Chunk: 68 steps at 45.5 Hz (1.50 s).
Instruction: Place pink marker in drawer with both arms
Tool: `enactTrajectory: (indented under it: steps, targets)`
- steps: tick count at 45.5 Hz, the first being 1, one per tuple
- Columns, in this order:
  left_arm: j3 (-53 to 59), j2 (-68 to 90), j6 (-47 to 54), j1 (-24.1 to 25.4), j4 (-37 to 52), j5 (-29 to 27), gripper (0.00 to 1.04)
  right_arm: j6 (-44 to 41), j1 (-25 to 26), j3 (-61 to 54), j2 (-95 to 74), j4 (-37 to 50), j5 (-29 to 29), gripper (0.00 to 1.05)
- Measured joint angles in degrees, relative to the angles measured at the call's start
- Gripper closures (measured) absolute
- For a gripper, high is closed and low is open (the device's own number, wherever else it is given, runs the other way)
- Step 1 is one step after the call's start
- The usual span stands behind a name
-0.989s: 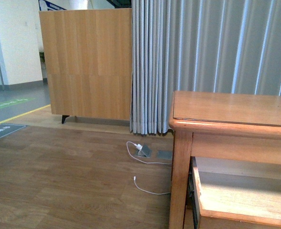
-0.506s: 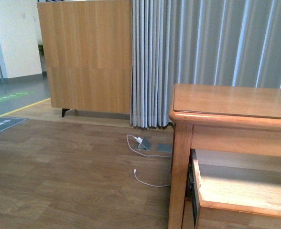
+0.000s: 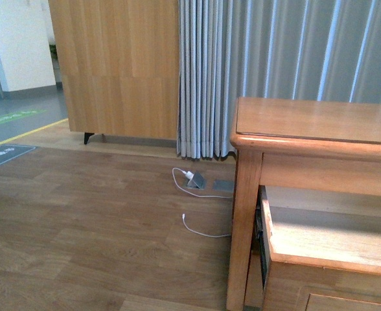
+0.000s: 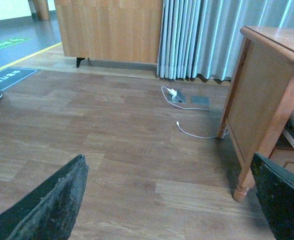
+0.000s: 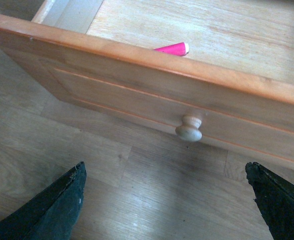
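The pink marker (image 5: pixel 173 48) lies inside the open drawer (image 5: pixel 137 60) (light, rigid, likely slick); grip across its barrel. Both grippers, left gripper (image 4: pixel 167 200) and right gripper (image 5: pixel 164 202), stand wide open, holding nothing.

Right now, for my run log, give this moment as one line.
pink marker: inside open drawer | left gripper: open, empty | right gripper: open, near knob

Black tapered finger tips (image 5: pixel 52 210), dusty, scuffed edges
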<state>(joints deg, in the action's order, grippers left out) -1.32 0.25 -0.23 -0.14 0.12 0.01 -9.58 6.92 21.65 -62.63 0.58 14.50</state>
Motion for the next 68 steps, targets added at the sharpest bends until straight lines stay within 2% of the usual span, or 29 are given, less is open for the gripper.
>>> enactTrajectory:
  steps: [8, 20, 39, 52, 68]
  targets:
    - [0.0, -0.02, 0.0, 0.0, 0.0, 0.0, 0.06, 2.08, -3.26, 5.92, -18.49, 12.2, -7.76, 0.08]
    - [0.0, -0.02, 0.0, 0.0, 0.0, 0.0, 0.06, 6.78, -2.62, 13.66, -32.98, 23.61, -12.63, 0.08]
    - [0.0, -0.02, 0.0, 0.0, 0.0, 0.0, 0.06, 10.03, -2.97, 27.12, -48.22, 32.35, -16.66, 0.08]
    - [0.0, -0.02, 0.0, 0.0, 0.0, 0.0, 0.06, 10.86, -3.93, 32.37, -54.64, 37.51, -19.08, 0.08]
    - [0.0, -0.02, 0.0, 0.0, 0.0, 0.0, 0.06, 11.23, -4.68, 36.24, -59.32, 39.45, -20.09, 0.08]
